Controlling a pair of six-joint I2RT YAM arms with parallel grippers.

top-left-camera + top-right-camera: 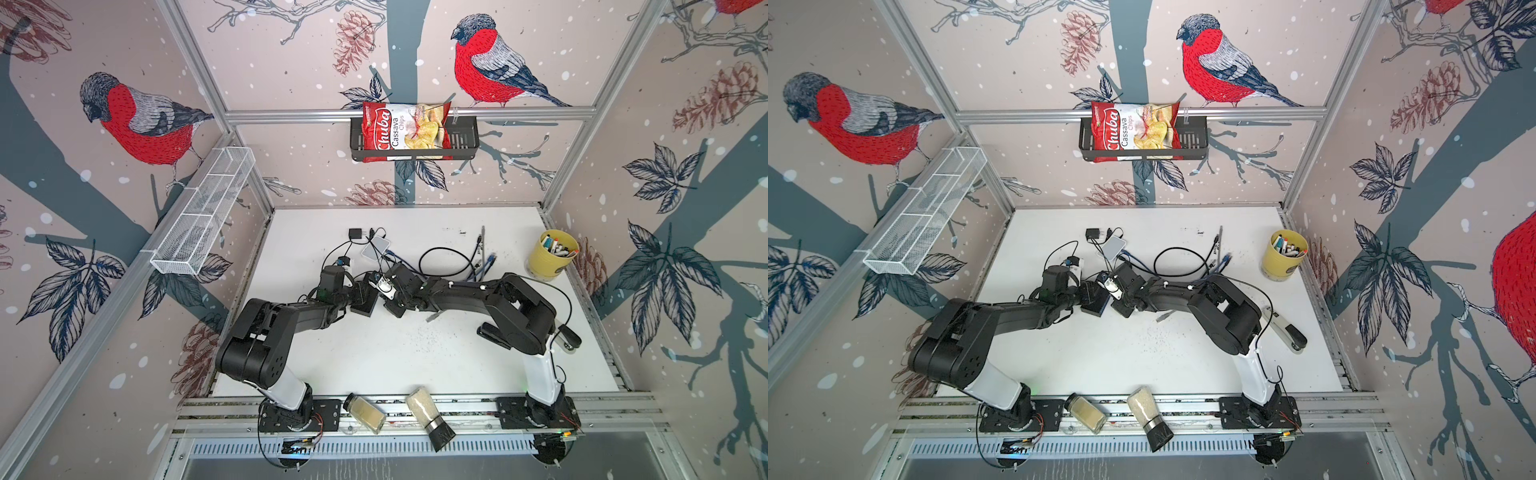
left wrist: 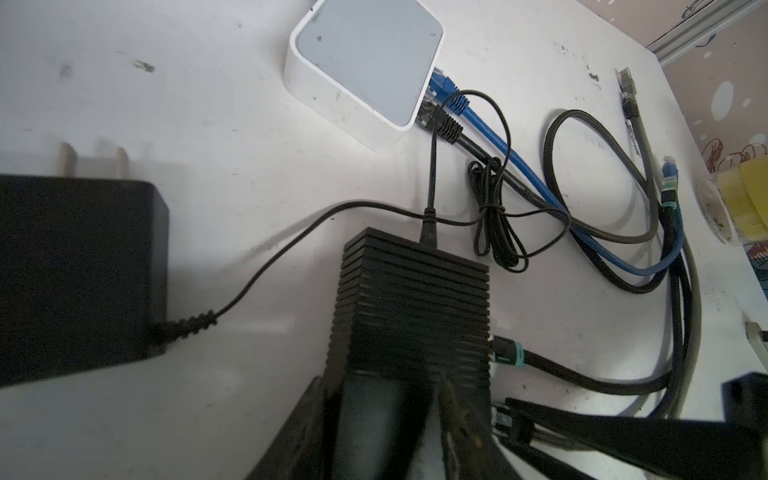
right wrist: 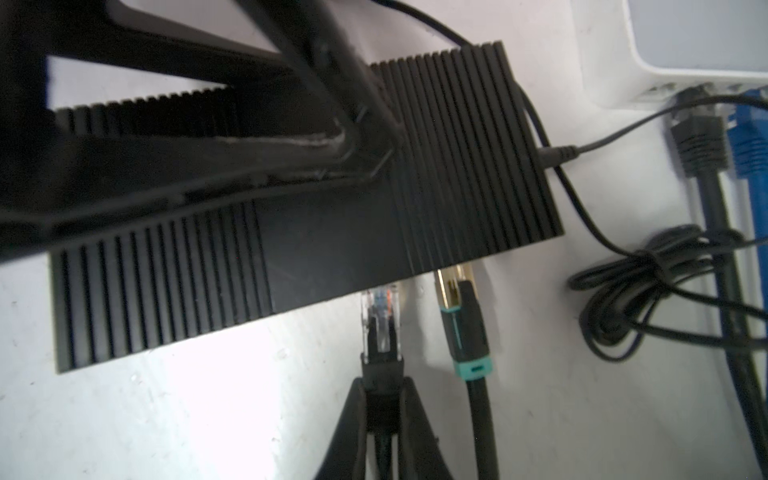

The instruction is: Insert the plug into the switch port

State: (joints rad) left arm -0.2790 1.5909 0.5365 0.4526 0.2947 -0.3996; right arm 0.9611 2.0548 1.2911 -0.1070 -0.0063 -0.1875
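The right gripper (image 3: 381, 395) pinches the plug (image 3: 380, 320) by its boot. The plug's long axis points straight into the switch (image 3: 457, 166), tip at the port mouth (just beside a seated cable (image 3: 465, 332)). The left gripper (image 2: 382, 411) clasps the switch.

Left claw (image 2: 386, 390), right claw (image 3: 383, 390): both clamped.
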